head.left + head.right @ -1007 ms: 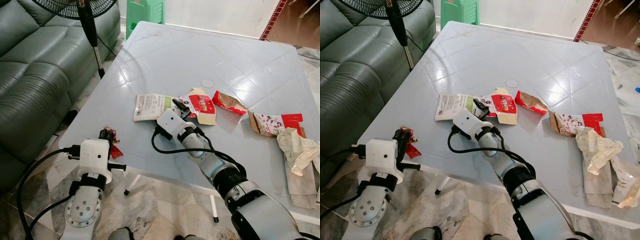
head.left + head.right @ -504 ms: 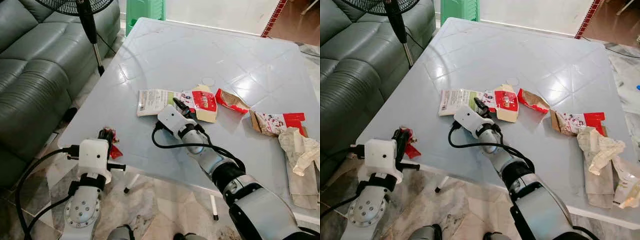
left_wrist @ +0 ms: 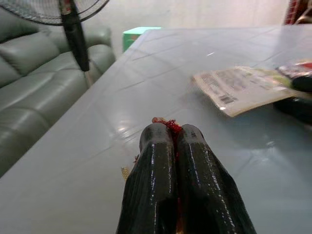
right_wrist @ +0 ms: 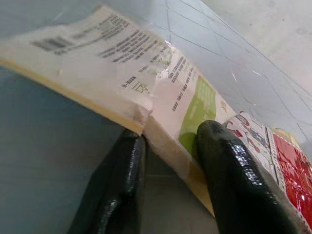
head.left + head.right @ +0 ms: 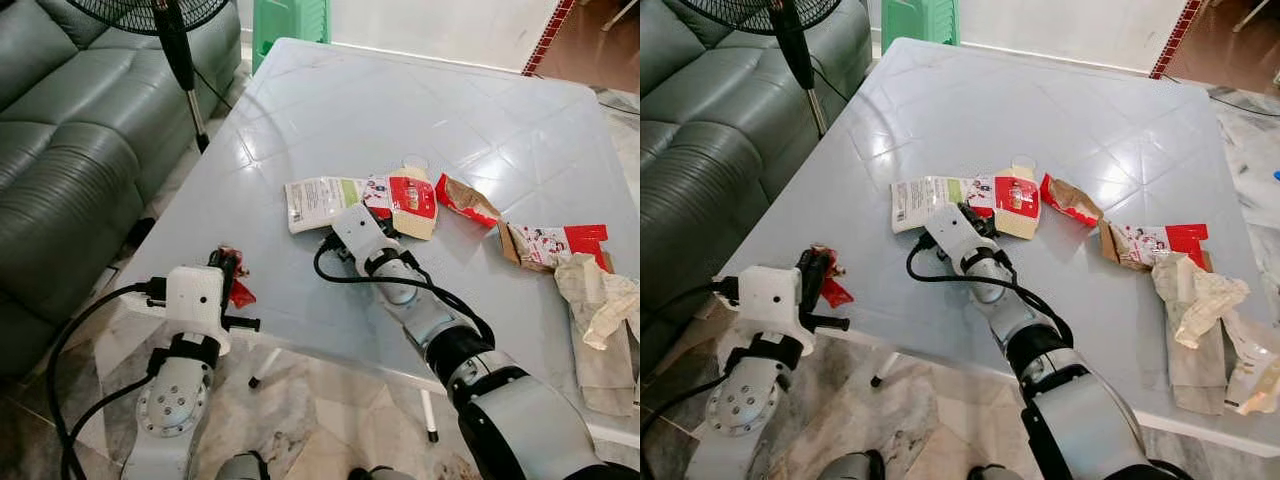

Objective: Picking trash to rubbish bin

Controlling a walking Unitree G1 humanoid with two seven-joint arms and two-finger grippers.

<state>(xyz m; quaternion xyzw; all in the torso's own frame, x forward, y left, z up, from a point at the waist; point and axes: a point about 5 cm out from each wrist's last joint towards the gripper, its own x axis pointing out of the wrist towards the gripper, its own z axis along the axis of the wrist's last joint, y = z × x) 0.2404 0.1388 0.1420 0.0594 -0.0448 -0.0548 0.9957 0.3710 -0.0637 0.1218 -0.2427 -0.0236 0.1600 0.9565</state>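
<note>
Pale grey tabletop (image 5: 330,110) beside a green sofa (image 5: 60,130), with a fan stand (image 5: 185,70) at its far left corner. Trash is strewn across the near half: a flattened carton (image 5: 360,198) printed white, green and red, a torn red packet (image 5: 462,200) just beside it, a second torn box (image 5: 548,245) further right, and crumpled paper (image 5: 600,300) at the right edge.

Right end effector (image 4: 168,161) is now set at the carton's near edge — one finger (image 4: 114,187) slid under the cardboard, the other finger (image 4: 234,170) lying on the printed face, so the edge sits between them, parted narrowly and not yet clamped tight as far as can be judged. A second ago the same fingers were seen resting on top of the carton; since then the wrist has been rolled and pushed forward, and the carton has been nudged slightly away and its edge lifted off the surface. A pinch on the edge looks ready to be closed.

Left end effector (image 3: 171,134) is held at the tabletop's near left edge, fingers pressed together on a small red wrapper (image 5: 238,292). Compared with earlier, that arm has been brought a little closer to the tabletop; the wrapper is kept in the grip.

No bin is visible, so carrying is judged still ahead.
</note>
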